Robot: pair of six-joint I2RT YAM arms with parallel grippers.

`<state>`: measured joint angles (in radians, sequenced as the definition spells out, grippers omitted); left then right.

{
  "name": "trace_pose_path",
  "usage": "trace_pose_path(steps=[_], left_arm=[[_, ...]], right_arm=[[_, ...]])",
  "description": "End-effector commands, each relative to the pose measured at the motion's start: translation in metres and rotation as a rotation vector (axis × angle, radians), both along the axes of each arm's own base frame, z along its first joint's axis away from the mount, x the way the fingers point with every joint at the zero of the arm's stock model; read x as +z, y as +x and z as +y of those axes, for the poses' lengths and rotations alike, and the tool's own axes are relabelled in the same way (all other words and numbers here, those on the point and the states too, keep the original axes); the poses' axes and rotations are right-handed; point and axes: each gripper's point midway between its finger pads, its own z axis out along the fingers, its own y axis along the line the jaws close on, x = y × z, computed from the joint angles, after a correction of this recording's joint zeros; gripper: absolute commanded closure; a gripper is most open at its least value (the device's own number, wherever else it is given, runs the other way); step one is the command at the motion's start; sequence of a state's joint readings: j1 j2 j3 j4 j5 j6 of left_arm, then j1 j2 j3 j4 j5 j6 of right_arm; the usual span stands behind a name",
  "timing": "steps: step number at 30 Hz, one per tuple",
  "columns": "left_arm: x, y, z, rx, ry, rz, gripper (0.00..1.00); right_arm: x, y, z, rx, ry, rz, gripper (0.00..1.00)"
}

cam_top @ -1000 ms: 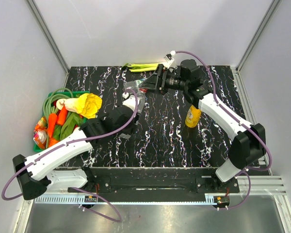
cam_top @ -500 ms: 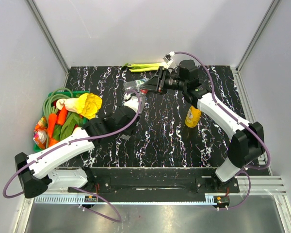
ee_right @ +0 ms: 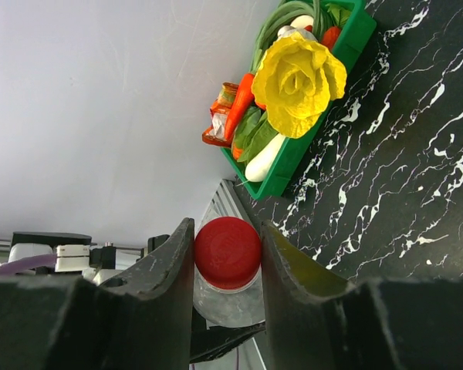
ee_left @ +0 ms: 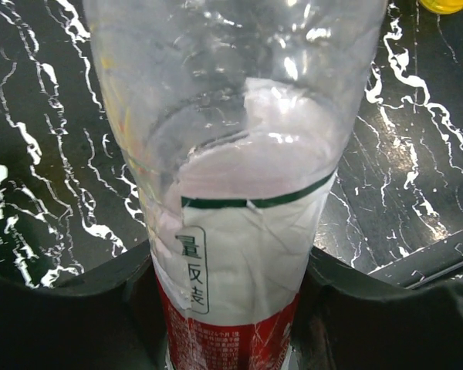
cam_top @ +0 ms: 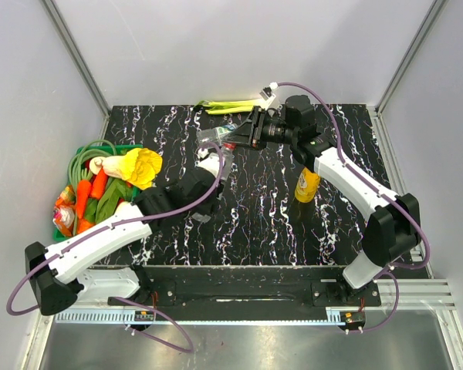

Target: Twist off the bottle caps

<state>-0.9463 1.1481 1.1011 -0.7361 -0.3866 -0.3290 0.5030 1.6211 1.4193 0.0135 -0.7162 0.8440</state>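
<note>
A clear bottle with a red and white label [ee_left: 239, 193] is held off the table, its neck tilted toward the back. My left gripper [ee_left: 235, 316] is shut on its lower body, with a black finger [ee_left: 100, 308] on each side. In the top view the bottle [cam_top: 214, 151] reaches from my left gripper [cam_top: 209, 171] to my right gripper [cam_top: 233, 142]. The right gripper [ee_right: 228, 260] is shut on the bottle's red cap [ee_right: 228, 250], both fingers [ee_right: 174, 270] pressing its sides. A small yellow-orange juice bottle [cam_top: 306, 185] stands upright under the right forearm.
A green basket [cam_top: 131, 146] at the table's left edge holds a yellow leafy toy [cam_top: 141, 166], carrots [cam_top: 89, 193] and other vegetables. A green-yellow stalk [cam_top: 228, 104] lies at the back edge. White walls close in the back and both sides.
My right gripper closed its jaws onto the red cap. The left arm shifted a little, still holding the bottle.
</note>
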Motion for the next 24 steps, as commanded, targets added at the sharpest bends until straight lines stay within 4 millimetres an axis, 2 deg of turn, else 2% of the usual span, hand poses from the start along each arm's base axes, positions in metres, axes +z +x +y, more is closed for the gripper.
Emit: trace_pose_path(steps=[1,8,13,18,24], left_arm=[[-0.005,-0.003,-0.023,-0.069,-0.119,0.054,0.83],[-0.005,-0.005,-0.028,-0.116,-0.291,0.1,0.84],[0.009,-0.015,-0.042,-0.25,-0.448,0.123,0.83],[0.025,-0.038,-0.059,-0.452,-0.597,0.169,0.82],[0.053,-0.071,-0.075,-0.699,-0.741,0.202,0.81]], right_arm=[[0.024,-0.015,0.002,0.053,0.036,-0.063,1.0],[0.029,-0.021,0.0,0.063,0.033,-0.087,1.0],[0.037,-0.025,-0.003,0.075,0.037,-0.123,1.0],[0.054,-0.036,-0.005,0.125,0.069,-0.199,1.0],[0.077,-0.055,-0.011,0.197,0.115,-0.311,1.0]])
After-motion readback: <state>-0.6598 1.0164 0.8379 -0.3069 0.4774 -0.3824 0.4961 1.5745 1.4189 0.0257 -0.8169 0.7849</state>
